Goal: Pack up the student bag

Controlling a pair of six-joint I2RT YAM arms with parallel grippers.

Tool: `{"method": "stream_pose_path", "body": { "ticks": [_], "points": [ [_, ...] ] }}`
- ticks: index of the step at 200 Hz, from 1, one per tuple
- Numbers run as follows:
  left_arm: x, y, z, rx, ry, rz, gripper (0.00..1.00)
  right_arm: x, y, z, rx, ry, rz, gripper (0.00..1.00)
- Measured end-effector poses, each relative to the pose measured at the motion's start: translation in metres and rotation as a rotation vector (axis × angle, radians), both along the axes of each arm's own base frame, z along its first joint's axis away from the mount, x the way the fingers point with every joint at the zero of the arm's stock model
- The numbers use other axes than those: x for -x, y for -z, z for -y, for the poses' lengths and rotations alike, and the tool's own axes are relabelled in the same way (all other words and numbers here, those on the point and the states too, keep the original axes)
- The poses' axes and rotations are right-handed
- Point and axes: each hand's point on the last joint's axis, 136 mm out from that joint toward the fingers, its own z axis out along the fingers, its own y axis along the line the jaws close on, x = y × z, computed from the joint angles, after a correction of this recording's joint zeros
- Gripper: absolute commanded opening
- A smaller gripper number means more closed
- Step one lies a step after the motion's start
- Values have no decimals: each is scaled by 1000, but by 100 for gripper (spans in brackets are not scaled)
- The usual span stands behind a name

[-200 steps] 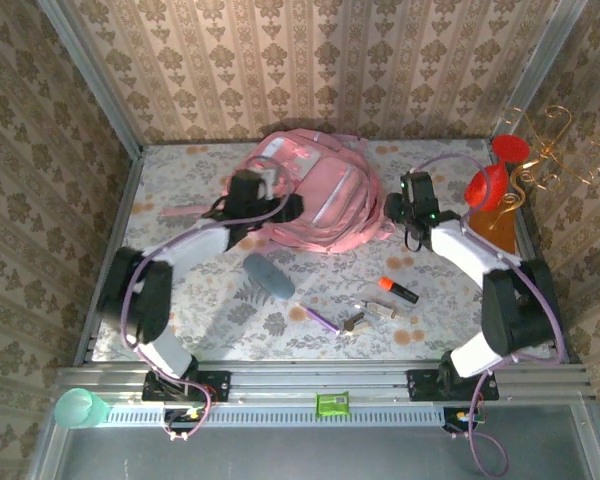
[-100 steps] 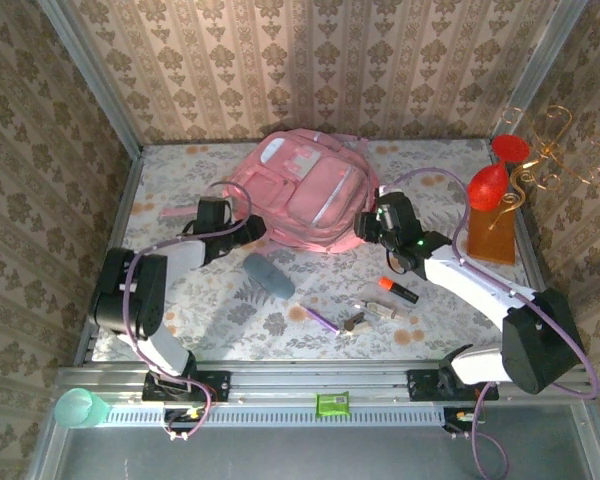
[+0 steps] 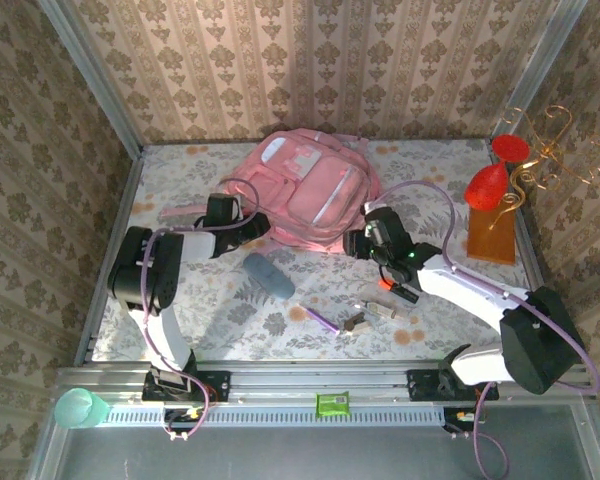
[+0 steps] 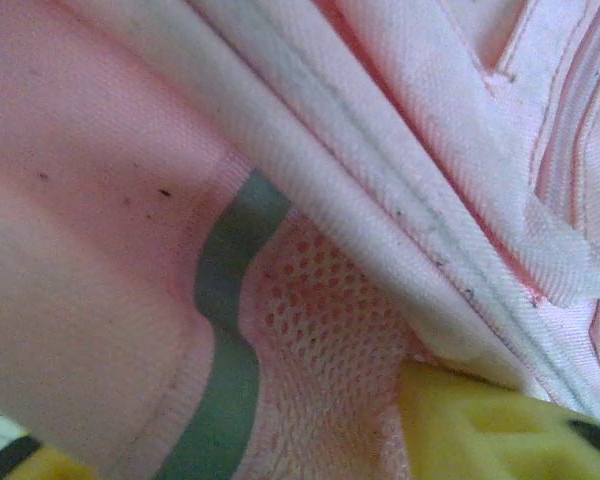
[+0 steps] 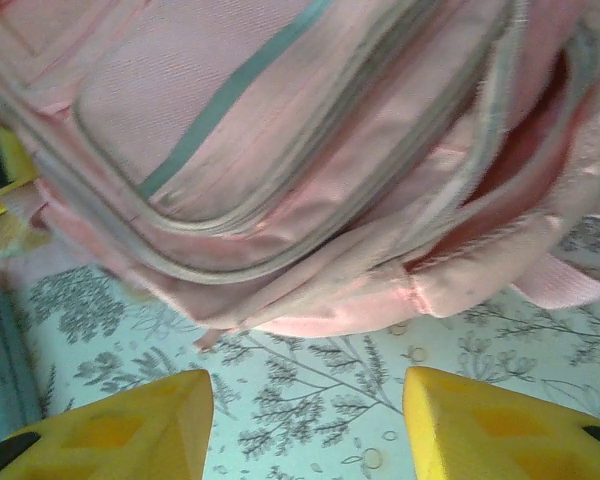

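The student bag (image 3: 305, 190) lies flat on the table (image 3: 180, 300), pockets upward. Its near left edge is pressed against the left claw (image 4: 260, 455), and its near right corner is just ahead of the right claw (image 5: 305, 430).

In the left wrist view, pink fabric and a patch of mesh crowd the space between the yellow fingers. I cannot tell whether the left claw has pinched a fold or only rests against it. The right claw stands open and empty, with bare table between its fingers. The zip opening (image 5: 510, 150) gapes just beyond its right finger.

The main risk, as I judge it, is a shallow bite on the left. A thin fold of soft cloth could slide out under a pull. If it holds, it could drag the whole bag toward the arms instead of lifting the mouth open. With nothing bracing the bag on the right, the body would follow the pull and the opening would sag shut.

The things to pack lie behind the claws. A grey pouch (image 3: 267, 275) sits near the left claw on its base side. An orange-capped marker (image 3: 398, 290) lies just beside the right forearm, behind the right claw. A purple pen (image 3: 320, 318) lies further back, between the two arms. A sliding bag could ride onto the pouch. A swing of the right arm could knock the marker and send it rolling.
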Motion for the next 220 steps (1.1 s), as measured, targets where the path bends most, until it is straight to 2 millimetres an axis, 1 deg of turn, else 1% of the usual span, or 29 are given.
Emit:
{"method": "stream_pose_path", "body": {
  "ticks": [19,37,53,76,86,107,127,149,168,199,209,220],
  "points": [
    [-1,1,3,16,-2,-4,21,4,-4,-16,-17,-54,15,55],
    [-1,-3,8,42,-1,4,7,8,-6,-33,-32,-114,32,55],
    [2,-9,11,77,-7,4,0,13,-1,-51,-29,-183,37,55],
    [12,-24,19,116,4,11,0,22,16,-76,-9,-276,24,55],
    [16,-34,24,131,12,20,0,25,23,-85,-5,-310,21,51],
    [20,-56,33,158,30,51,0,27,32,-103,-16,-362,28,47],
    [25,-70,40,175,46,70,0,28,37,-119,-28,-392,54,45],
    [32,-73,46,175,59,59,0,28,45,-137,-19,-408,101,44],
    [37,-72,49,172,67,42,0,27,59,-147,17,-405,139,45],
    [41,-72,53,165,78,24,0,18,86,-152,120,-368,191,48],
    [41,-72,54,165,79,22,0,12,91,-151,149,-347,210,48],
    [41,-74,54,165,79,22,0,5,90,-151,161,-320,239,49]
  ]
}}
